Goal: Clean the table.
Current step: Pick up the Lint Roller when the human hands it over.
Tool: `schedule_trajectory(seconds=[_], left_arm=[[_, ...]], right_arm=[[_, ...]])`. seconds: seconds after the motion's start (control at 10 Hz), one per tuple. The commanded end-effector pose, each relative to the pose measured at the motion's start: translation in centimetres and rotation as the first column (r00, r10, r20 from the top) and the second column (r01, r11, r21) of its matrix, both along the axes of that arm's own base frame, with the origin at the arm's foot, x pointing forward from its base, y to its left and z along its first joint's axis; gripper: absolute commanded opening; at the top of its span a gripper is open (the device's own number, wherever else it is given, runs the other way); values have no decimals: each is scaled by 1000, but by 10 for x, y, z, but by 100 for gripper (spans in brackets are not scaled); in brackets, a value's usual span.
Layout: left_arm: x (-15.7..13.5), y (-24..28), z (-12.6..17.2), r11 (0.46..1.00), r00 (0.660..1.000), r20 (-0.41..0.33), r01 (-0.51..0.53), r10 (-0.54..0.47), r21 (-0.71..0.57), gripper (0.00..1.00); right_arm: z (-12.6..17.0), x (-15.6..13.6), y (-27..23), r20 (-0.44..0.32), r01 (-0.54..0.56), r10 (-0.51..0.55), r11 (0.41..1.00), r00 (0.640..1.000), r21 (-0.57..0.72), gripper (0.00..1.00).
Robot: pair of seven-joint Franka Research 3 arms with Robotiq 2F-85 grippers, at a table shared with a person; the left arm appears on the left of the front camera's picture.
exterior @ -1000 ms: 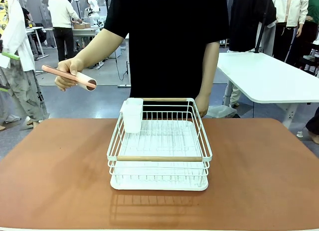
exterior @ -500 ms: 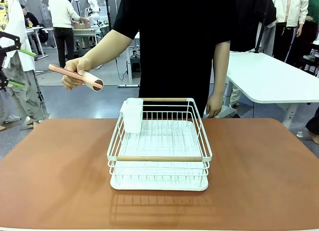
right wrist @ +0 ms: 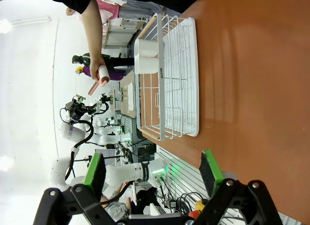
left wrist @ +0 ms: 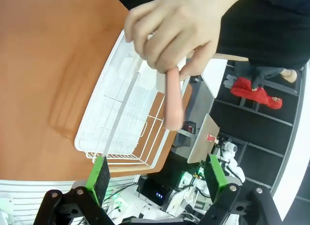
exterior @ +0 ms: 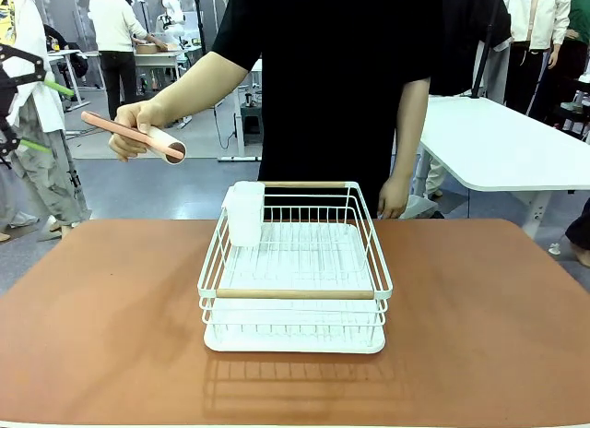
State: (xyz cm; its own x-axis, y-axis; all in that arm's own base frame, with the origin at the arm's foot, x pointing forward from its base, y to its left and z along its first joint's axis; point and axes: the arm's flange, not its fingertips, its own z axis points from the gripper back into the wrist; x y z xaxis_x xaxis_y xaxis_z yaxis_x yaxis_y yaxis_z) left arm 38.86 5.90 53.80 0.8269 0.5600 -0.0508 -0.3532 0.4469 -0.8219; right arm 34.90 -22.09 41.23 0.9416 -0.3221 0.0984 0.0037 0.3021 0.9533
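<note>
on the table [exterior: 92, 345], white dish rack [exterior: 295, 294]; beyond, hand [exterior: 132, 122] with pink roller [exterior: 159, 143]

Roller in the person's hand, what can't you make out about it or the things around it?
- Roller: in the left wrist view the hand hides its white head; in the right wrist view it is too small for detail.
- White cup: in the front view its own wall hides the inside.
- Left gripper: the front view's left edge cuts off most of it.
</note>
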Motion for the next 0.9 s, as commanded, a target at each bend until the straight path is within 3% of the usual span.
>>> schedule_trajectory(seconds=[0.0,0.4,0.8], left_arm=[[7,-23,15,996,996,-59,-64,68,64,100],[15,-44,11,984,992,-67,-92,103,152,100],[24,-57,-2,977,983,-68,-159,170,142,100]], right_arm=[[2,0,0,17,1,-1,1000,1000,11,100],[2,0,0,17,1,-1,1000,1000,11,100],[2,0,0,17,1,-1,1000,1000,11,100]])
